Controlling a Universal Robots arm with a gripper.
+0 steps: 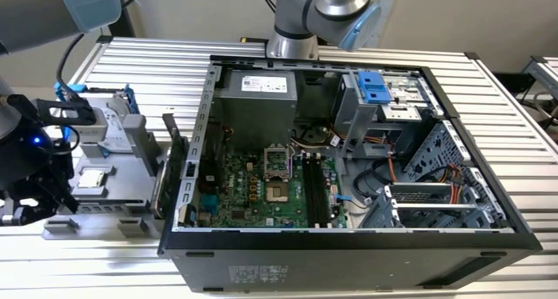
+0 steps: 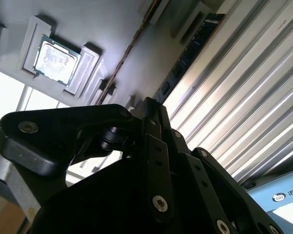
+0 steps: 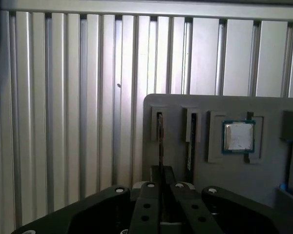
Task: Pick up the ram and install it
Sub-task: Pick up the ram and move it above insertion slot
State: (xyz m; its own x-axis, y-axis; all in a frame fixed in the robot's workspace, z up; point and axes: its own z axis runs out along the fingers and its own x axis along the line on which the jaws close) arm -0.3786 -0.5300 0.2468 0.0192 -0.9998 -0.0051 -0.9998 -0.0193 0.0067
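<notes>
On the ribbed aluminium surface (image 1: 157, 57) stands the open black computer case (image 1: 349, 250), and beside it is the grey plastic holder (image 3: 176, 105). My black gripper (image 3: 161, 173) is narrow and, as I judge, closed on the edge of the thin dark green ram (image 3: 160, 141), which stands upright in its holder slot. A second dark stick (image 3: 191, 141) is just beside it. If I lift tilted, the ram may jam, slip out, or knock this neighbour.

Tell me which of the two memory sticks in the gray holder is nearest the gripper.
The stick farther from the silver chip: in the first wrist view it lines up with the gripper's middle, while the other stick stands between it and the chip.
</notes>
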